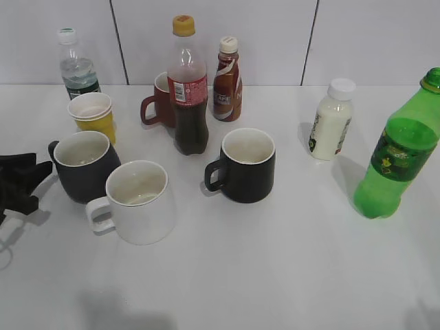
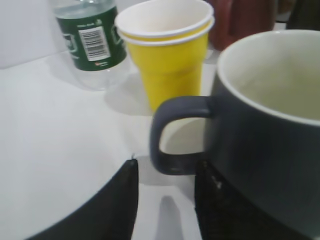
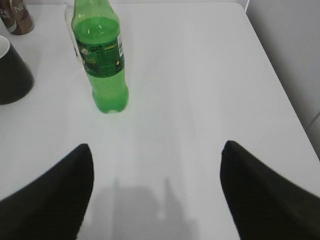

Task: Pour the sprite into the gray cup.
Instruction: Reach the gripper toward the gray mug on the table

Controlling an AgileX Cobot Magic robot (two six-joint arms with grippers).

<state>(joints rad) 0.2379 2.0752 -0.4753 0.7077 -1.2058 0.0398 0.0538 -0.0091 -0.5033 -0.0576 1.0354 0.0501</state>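
Observation:
The sprite [image 1: 399, 152] is a green bottle with a green cap, standing at the far right of the table. In the right wrist view the sprite [image 3: 101, 60] stands ahead and to the left of my right gripper [image 3: 156, 147], which is wide open, empty and well short of it. The gray cup [image 1: 84, 167] stands at the left, handle toward the left edge. My left gripper [image 1: 24, 180] is low at the table's left edge. In the left wrist view it [image 2: 166, 172] is open, with the gray cup's [image 2: 265, 150] handle just ahead of the fingertips.
A white mug [image 1: 137, 201] stands right beside the gray cup. A black mug [image 1: 246, 165], cola bottle [image 1: 188, 89], coffee bottle [image 1: 227, 79], red mug [image 1: 159, 102] and milk bottle [image 1: 331, 120] stand mid-table. Stacked yellow cups [image 2: 167, 55] and a water bottle [image 2: 92, 40] stand behind the gray cup.

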